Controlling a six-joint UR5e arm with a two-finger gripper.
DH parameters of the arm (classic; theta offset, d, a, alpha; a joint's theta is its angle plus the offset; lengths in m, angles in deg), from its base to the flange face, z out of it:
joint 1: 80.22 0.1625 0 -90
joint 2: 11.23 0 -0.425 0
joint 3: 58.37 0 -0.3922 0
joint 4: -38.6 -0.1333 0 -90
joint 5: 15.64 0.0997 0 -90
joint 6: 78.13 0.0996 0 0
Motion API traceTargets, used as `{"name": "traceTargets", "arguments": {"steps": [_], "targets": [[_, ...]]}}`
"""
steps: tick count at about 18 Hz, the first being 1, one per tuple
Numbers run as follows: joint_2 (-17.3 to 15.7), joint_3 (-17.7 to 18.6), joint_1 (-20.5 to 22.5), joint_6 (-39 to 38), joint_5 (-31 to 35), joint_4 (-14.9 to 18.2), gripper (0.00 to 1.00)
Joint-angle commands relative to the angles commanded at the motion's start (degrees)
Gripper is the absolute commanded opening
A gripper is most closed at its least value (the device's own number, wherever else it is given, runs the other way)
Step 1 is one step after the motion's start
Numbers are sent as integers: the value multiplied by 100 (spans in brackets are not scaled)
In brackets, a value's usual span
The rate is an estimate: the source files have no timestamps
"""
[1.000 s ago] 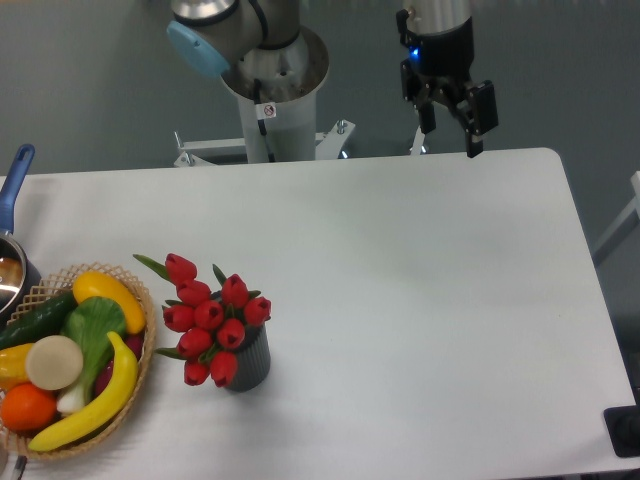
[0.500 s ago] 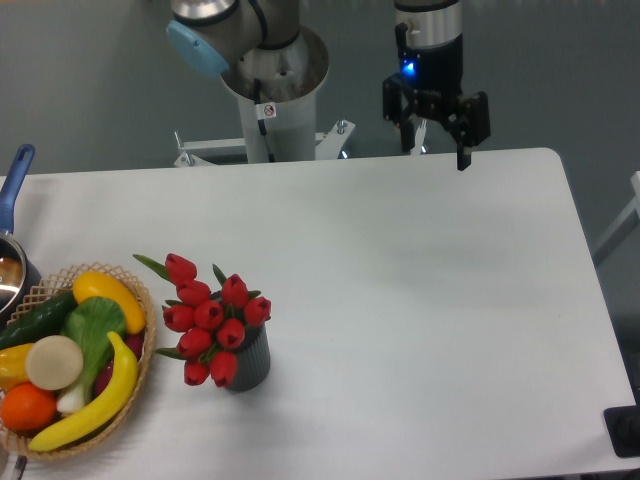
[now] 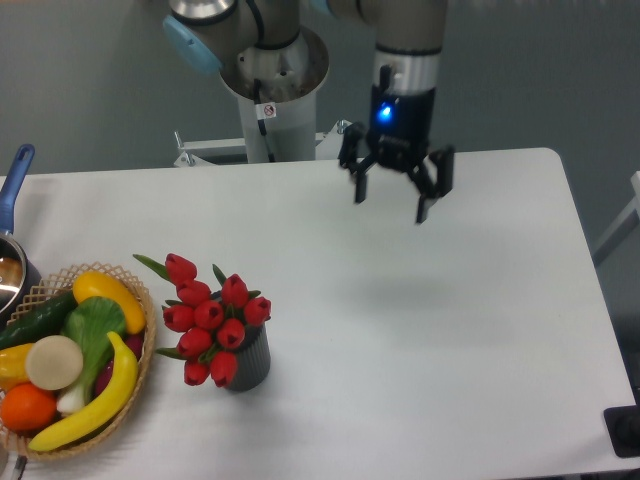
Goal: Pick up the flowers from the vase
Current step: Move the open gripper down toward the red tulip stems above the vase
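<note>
While the arm hangs over the table's far side, the scene reads as follows.

Gripper: the gripper points down above the table, near the far edge and a little right of the middle; its two dark fingers are spread wide apart with nothing between them, so it is released and carries nothing.
Gripper light: a blue light glows on the gripper's body, above the fingers.
Gripper shadow: a faint soft shadow lies on the table surface below and toward the near side of the gripper.
Flowers: the flowers, a bunch of red tulip buds with green leaves, stand in the vase, leaning toward the left and the near edge; the buds spill over the mouth on the left side.
Vase: the vase, dark grey and ribbed, stands upright on the table's left half, closer to the near edge than to the far one, and well apart from the gripper.
Basket: a woven basket sits at the near left corner, just beside the flowers, holding a banana, a green leafy vegetable, a dark cucumber, a yellow fruit, an orange one and a pale round piece.
Pot: a blue-handled metal pot shows partly at the left edge, behind the basket.
Arm base: the grey pedestal rises behind the far edge, left of the gripper.
</note>
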Motion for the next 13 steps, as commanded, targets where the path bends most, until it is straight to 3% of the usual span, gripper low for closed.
{"name": "traceTargets", "arguments": {"steps": [6,13], "targets": [[150,308,-53,53,-2075,0,100],[448,343,-79,53,-2885,-9,100]]}}
